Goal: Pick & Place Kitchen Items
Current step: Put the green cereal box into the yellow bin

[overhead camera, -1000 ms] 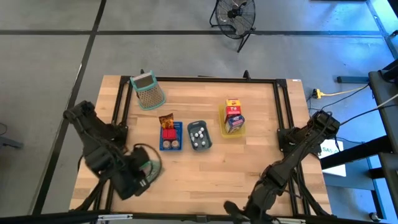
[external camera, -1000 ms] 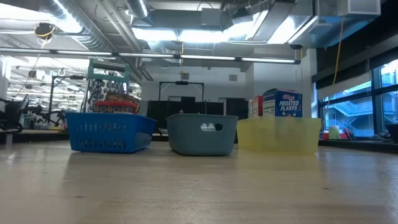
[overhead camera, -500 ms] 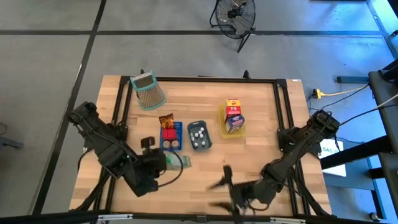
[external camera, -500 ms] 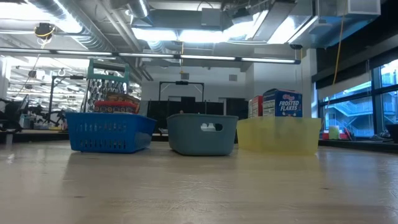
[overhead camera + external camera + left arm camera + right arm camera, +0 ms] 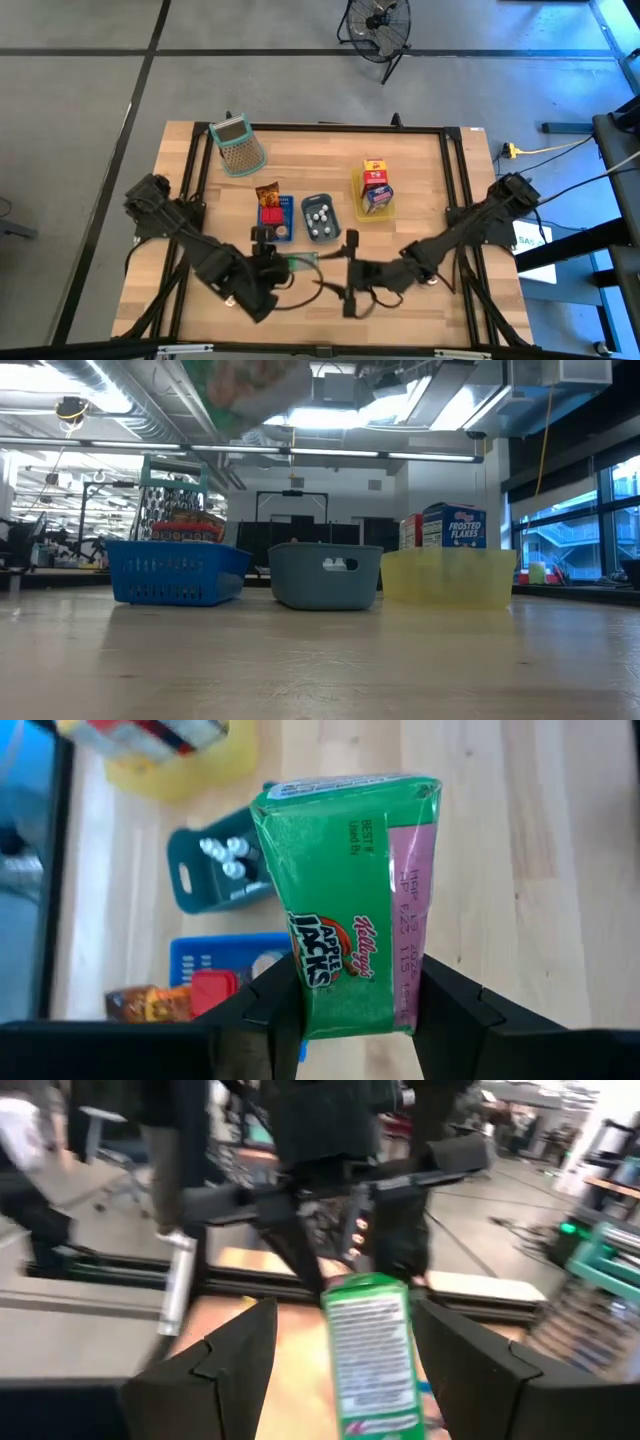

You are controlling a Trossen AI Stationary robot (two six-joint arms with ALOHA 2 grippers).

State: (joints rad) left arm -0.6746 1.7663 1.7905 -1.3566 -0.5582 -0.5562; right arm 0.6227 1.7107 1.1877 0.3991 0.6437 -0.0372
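A green carton [image 5: 350,900] is pinched between the fingers of the left gripper [image 5: 283,266] and held above the table [image 5: 420,170], just in front of the blue tray [image 5: 274,220]. The right gripper [image 5: 350,272] faces the carton from beside it — its fingers are spread wide, empty.

In the low view the green carton [image 5: 255,385] is blurred and cut by the top edge. Blue tray [image 5: 175,572] hides most of its contents.
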